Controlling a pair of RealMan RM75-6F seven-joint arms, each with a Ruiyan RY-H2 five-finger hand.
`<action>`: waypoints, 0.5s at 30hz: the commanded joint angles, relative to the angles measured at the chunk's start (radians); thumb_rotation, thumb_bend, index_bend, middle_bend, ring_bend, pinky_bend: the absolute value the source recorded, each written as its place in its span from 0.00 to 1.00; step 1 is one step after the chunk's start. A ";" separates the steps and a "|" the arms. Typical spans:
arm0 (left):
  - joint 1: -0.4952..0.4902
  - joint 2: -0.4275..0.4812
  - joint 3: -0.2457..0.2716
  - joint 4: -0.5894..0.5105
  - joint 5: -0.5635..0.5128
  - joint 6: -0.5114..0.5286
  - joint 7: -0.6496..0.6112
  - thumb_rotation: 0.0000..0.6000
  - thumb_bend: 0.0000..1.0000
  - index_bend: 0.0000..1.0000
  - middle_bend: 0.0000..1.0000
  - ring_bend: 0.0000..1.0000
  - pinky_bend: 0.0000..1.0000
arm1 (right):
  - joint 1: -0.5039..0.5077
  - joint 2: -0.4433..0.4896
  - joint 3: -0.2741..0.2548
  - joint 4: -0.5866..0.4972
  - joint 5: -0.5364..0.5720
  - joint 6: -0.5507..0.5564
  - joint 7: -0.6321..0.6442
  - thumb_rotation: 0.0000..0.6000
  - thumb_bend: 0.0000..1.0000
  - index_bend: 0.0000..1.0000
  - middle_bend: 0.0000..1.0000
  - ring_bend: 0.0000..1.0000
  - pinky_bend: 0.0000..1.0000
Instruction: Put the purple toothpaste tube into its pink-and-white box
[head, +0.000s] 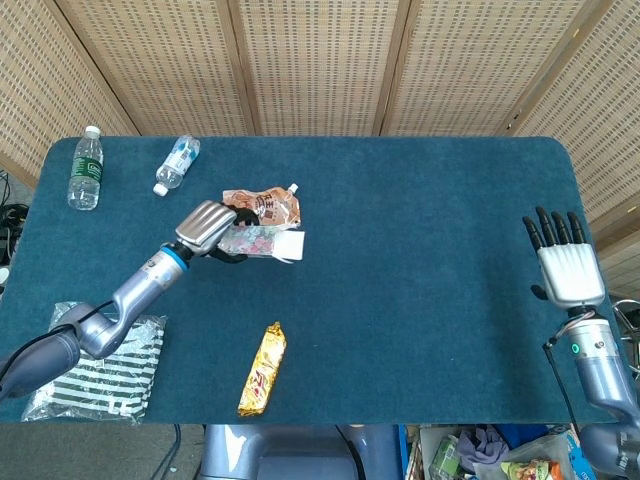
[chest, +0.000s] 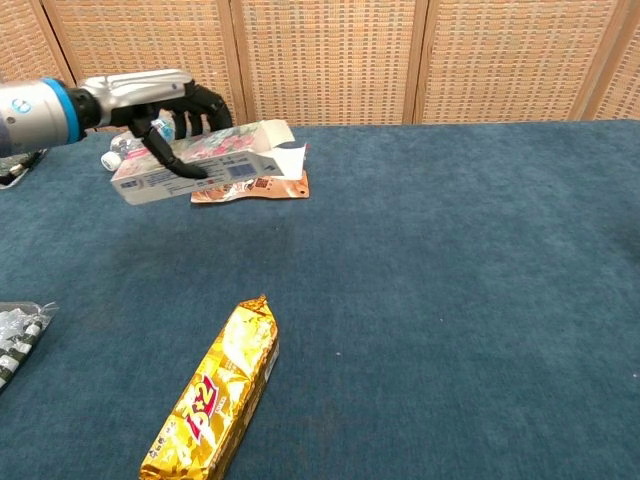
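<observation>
right hand (head: 567, 268) is moving above the right table edge, fingers straight and spread, holding nothing; further back the left hand (chest: 165, 100) has its fingers wrapped round the pink-and-white box (chest: 200, 165), flap open, above the brown pouch (chest: 262, 187); thin card, probably light and crushable, so grip the long sides; can't spot the purple tube.

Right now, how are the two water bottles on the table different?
Both bottles lie on their sides. The left bottle has a green label; the right bottle's label looks blue. The left bottle sits nearer the table's left edge; the right bottle lies closer to the brown pouch. Both are small clear plastic bottles with white caps, and neither hand touches them.
</observation>
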 joint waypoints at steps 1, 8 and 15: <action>0.037 0.011 0.035 0.011 0.013 0.001 0.015 1.00 0.31 0.60 0.56 0.48 0.50 | -0.053 -0.020 -0.030 0.030 -0.073 0.026 0.055 1.00 0.00 0.02 0.00 0.00 0.00; 0.074 -0.049 0.069 0.107 0.037 -0.006 0.000 1.00 0.31 0.60 0.49 0.45 0.50 | -0.093 -0.019 -0.021 0.026 -0.123 0.054 0.087 1.00 0.00 0.02 0.00 0.00 0.00; 0.039 -0.076 0.096 0.144 0.029 -0.173 0.053 1.00 0.31 0.03 0.00 0.00 0.05 | -0.116 -0.010 -0.003 0.013 -0.135 0.059 0.079 1.00 0.00 0.02 0.00 0.00 0.00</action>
